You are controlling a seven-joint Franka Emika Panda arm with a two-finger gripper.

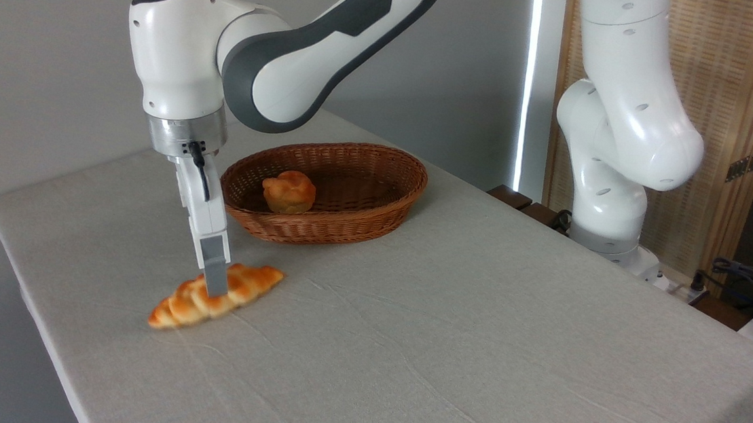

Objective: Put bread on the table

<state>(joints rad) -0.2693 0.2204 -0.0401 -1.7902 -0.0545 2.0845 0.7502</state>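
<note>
The bread (246,282), a long braided golden-orange loaf, lies low against the grey-beige cloth of the table (474,343), left of and in front of the basket. My gripper (214,284) comes straight down onto its middle and is opening to let it go. Only the near grey finger shows; the far one is hidden behind it. The loaf's left end points toward the table's left edge.
A brown wicker basket (375,224) stands just behind the gripper, holding a small round bun (289,191). The arm's white base (613,191) is at the table's far right side. The table's left edge is close to the loaf. Cables lie at the far right.
</note>
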